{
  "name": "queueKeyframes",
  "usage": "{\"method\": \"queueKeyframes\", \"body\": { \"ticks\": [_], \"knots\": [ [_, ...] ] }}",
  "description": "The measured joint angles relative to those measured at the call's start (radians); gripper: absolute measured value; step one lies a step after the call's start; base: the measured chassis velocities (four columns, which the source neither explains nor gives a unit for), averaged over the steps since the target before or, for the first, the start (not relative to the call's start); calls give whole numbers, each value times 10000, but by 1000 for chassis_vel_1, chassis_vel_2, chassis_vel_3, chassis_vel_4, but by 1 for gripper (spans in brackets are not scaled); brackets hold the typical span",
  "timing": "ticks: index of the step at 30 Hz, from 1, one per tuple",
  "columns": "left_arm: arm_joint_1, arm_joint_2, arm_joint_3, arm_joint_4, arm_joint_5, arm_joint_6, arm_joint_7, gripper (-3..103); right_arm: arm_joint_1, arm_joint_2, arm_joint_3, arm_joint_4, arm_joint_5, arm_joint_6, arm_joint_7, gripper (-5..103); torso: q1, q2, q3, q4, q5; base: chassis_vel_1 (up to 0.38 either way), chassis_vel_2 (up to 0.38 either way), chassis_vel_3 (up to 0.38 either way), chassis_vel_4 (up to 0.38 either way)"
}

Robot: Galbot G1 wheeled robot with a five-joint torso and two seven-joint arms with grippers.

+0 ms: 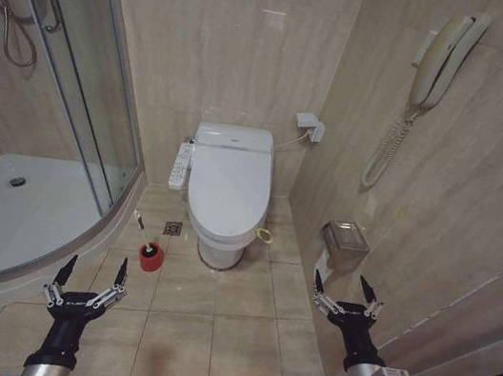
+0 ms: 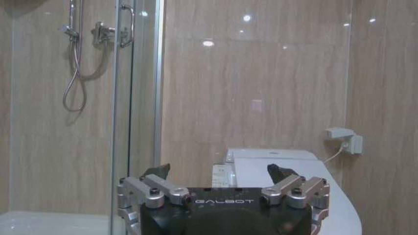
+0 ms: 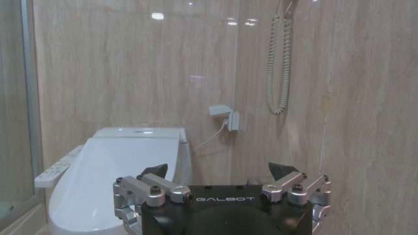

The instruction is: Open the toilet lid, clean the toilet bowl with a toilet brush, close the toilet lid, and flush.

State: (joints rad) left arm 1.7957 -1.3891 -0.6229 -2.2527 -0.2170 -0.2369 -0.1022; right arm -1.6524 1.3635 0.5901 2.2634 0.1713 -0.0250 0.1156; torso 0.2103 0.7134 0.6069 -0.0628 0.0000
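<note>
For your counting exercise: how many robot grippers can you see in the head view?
2: the left gripper open above the floor tiles near the shower tray; the right gripper open beside the right wall.

I see both arms held low and forward, wrists level. Left gripper (image 1: 94,269) hangs on the left, fingers spread wide, empty. Right gripper (image 1: 347,288) sits on the right, slightly higher, fingers likewise spread, empty.

the word "galbot" stands in pale letters on the black body of the left pincer (image 2: 219,172). the same word is on the right pincer (image 3: 219,172). no other text is readable.
</note>
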Motion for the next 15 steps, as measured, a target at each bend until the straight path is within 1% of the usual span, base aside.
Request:
{"method": "queueKeyframes", "body": {
  "ticks": [7, 15],
  "knots": [
    [0, 0, 0, 1, 0, 0, 0, 100, -62, -23, -19, 109, 24, 23, -57, 100, -1, 0, 0, -1, 0, 0, 0, 0, 0],
    [0, 0, 0, 0, 0, 0, 0, 100, -58, -37, -77, 207, 86, 34, -182, 100, 0, 0, 0, 2, -1, -54, 66, 78, -67]
  ]
}}
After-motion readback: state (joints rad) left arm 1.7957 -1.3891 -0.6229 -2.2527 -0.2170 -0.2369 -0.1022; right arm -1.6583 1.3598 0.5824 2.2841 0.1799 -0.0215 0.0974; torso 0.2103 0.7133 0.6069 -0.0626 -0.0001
